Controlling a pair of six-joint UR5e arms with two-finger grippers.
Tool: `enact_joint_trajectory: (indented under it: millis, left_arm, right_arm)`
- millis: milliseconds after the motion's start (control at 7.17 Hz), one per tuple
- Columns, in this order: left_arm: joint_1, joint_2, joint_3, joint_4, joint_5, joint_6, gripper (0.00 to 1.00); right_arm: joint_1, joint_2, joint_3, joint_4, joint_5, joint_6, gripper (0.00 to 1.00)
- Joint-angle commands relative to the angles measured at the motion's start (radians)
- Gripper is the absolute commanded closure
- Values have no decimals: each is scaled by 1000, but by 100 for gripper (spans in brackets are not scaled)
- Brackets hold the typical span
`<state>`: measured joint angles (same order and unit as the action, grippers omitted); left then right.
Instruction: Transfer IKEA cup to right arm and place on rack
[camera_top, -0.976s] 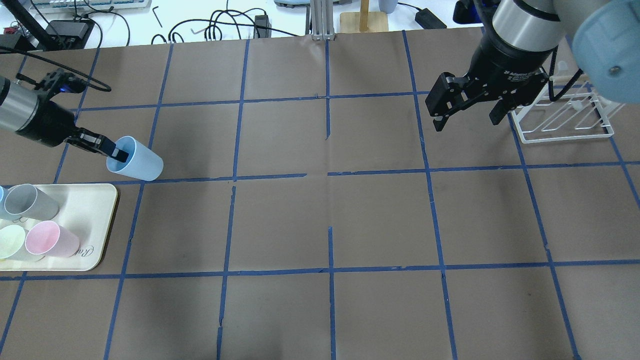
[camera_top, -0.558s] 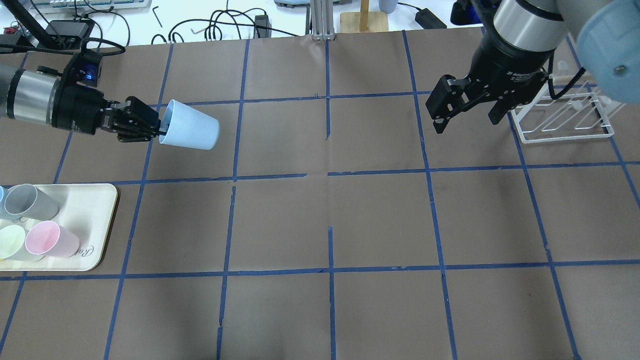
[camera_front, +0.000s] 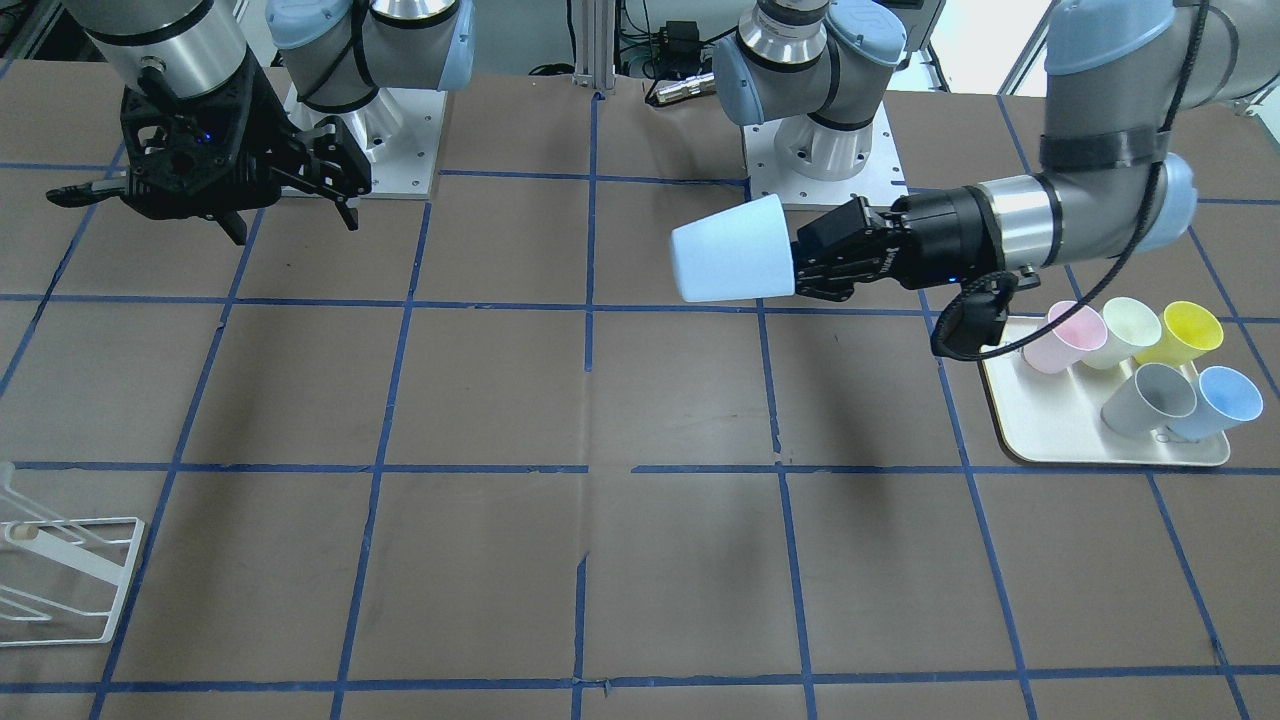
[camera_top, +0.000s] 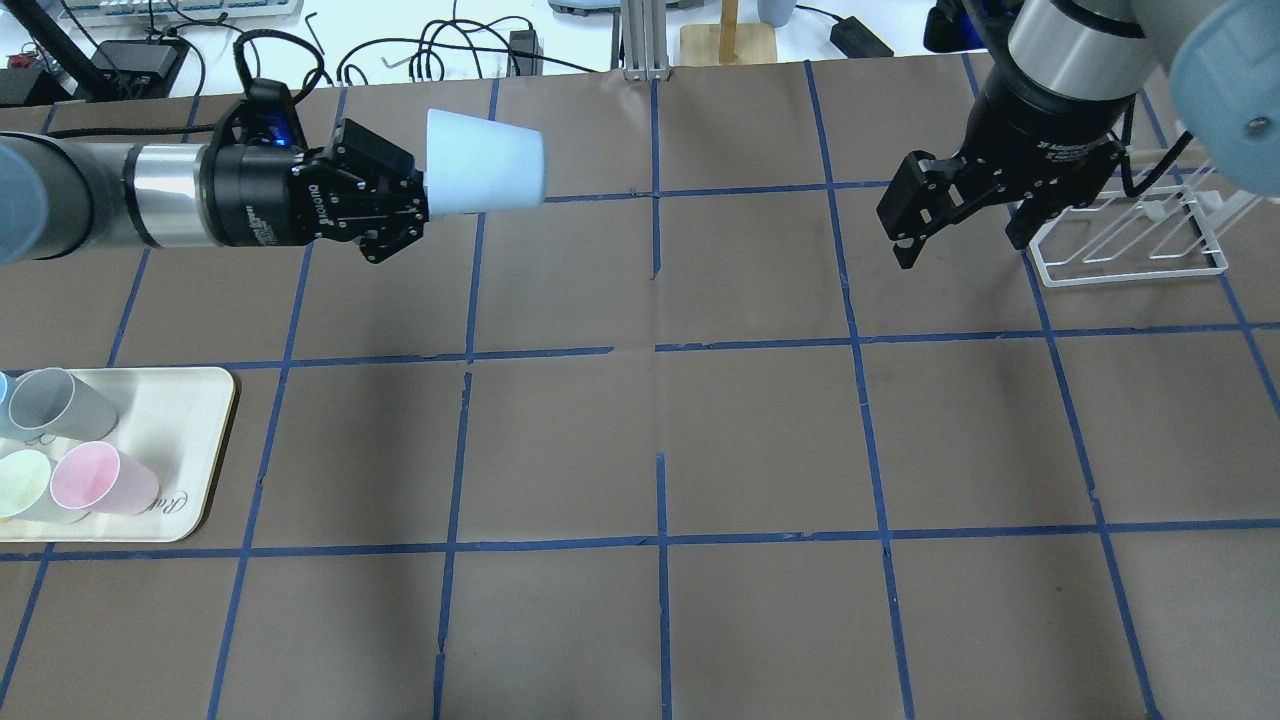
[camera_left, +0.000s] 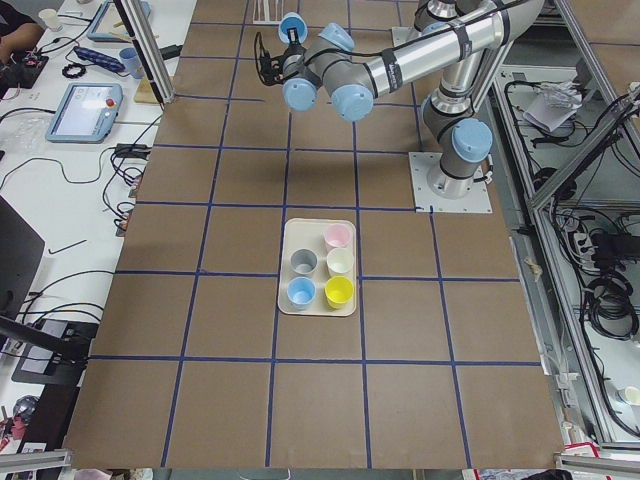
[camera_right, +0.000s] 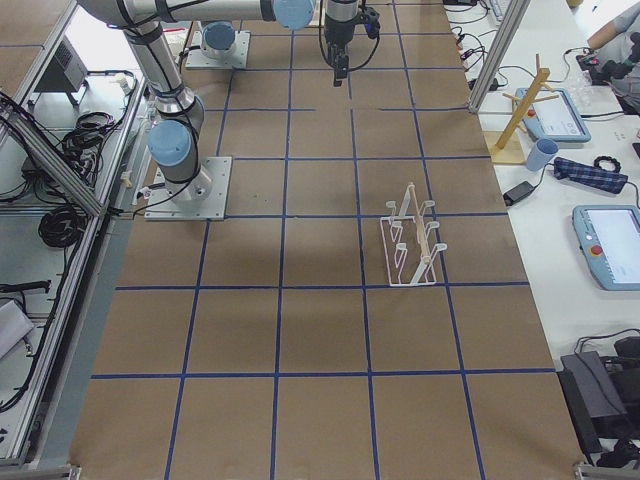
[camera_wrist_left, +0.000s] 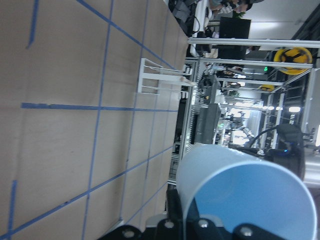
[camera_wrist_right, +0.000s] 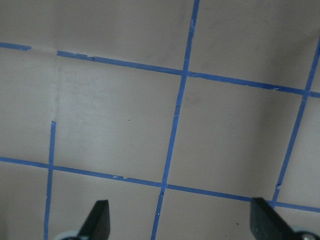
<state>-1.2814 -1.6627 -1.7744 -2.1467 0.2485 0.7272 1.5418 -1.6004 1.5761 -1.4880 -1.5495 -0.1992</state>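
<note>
The IKEA cup (camera_top: 485, 162) is pale sky-blue and lies horizontally in the air, its base pointing toward the table's middle. My left gripper (camera_top: 425, 195) is shut on its rim, one finger inside; it also shows in the front view (camera_front: 800, 265) with the cup (camera_front: 732, 262). The left wrist view shows the cup's mouth (camera_wrist_left: 240, 200) close up. My right gripper (camera_top: 962, 248) is open and empty, hanging above the table just left of the white wire rack (camera_top: 1130, 235). Its open fingertips (camera_wrist_right: 100, 220) show over bare paper in the right wrist view. A wide gap separates the two grippers.
A cream tray (camera_top: 190, 430) at the near left holds grey (camera_top: 60, 400), pink (camera_top: 100, 480) and other cups, including a deeper-blue one (camera_front: 1215, 400). The rack also shows in the front view (camera_front: 60, 580). Brown paper with blue tape lines covers the table.
My left gripper has lifted the cup and carried it to the right and further from the tray, turning it horizontal. My right gripper has shifted slightly toward the rack and stays open.
</note>
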Motion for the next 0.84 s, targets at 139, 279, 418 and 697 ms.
enact_joint_trajectory:
  millis: [139, 279, 418, 697]
  left_arm:
    - [-133, -14, -51, -32, -224, 4, 100]
    - [-175, -15, -60, -29, -279, 8, 100]
    - [-214, -16, -60, -24, -352, 5, 100]
    - [-225, -22, -62, -18, -360, 15, 100]
  right_arm:
    - [-37, -3, 2, 2, 18, -267, 0]
    - [-51, -3, 2, -8, 105, -364, 0]
    - [-54, -3, 2, -47, 183, -456, 0]
    - [-87, -1, 2, -72, 358, -709, 0]
